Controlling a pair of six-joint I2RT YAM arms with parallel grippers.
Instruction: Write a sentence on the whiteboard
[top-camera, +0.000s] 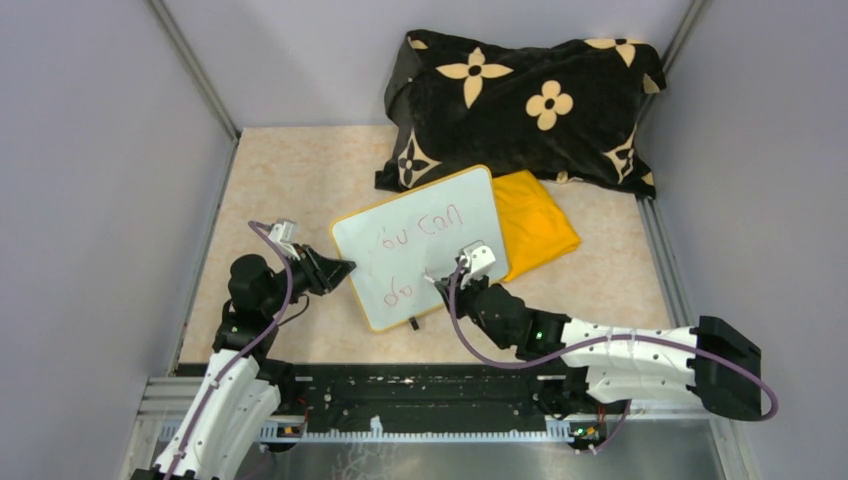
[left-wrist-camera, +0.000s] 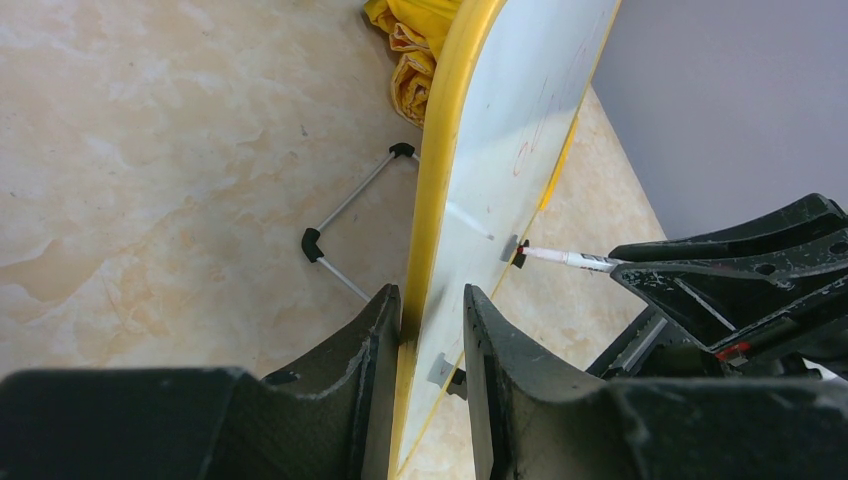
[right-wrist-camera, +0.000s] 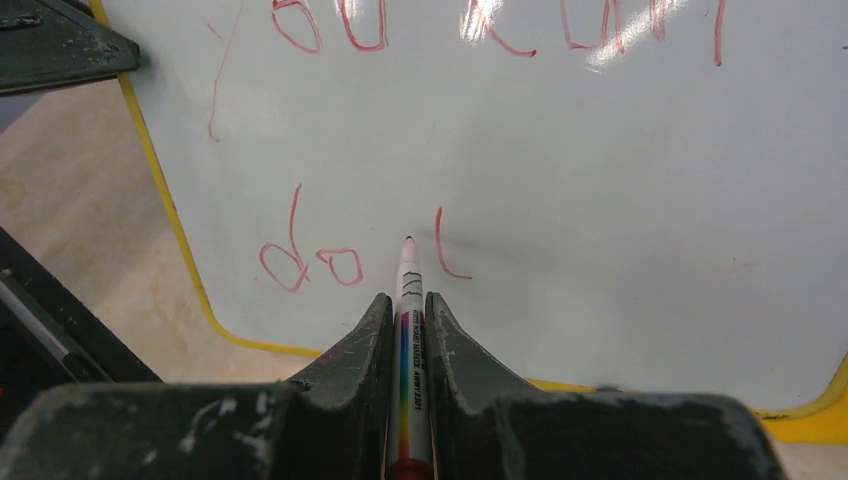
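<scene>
The whiteboard (top-camera: 415, 215), white with a yellow rim, stands tilted up off the table in the middle. My left gripper (top-camera: 345, 268) is shut on its left edge, one finger on each face (left-wrist-camera: 432, 300). Red letters of the sentence (top-camera: 415, 232) make a top line and a short lower line reading "do" (right-wrist-camera: 310, 262), followed by one curved stroke (right-wrist-camera: 445, 250). A white marker (right-wrist-camera: 408, 300) with a rainbow stripe sits in my right gripper (right-wrist-camera: 407, 300), which is shut on it. Its tip is held just off the whiteboard (right-wrist-camera: 600, 200) between "do" and the stroke.
A black cushion with tan flowers (top-camera: 520, 110) lies at the back. A folded yellow cloth (top-camera: 540, 225) sits right of the board, partly under it. The board's thin metal stand leg (left-wrist-camera: 340, 215) rests on the beige table. Grey walls close in left and right.
</scene>
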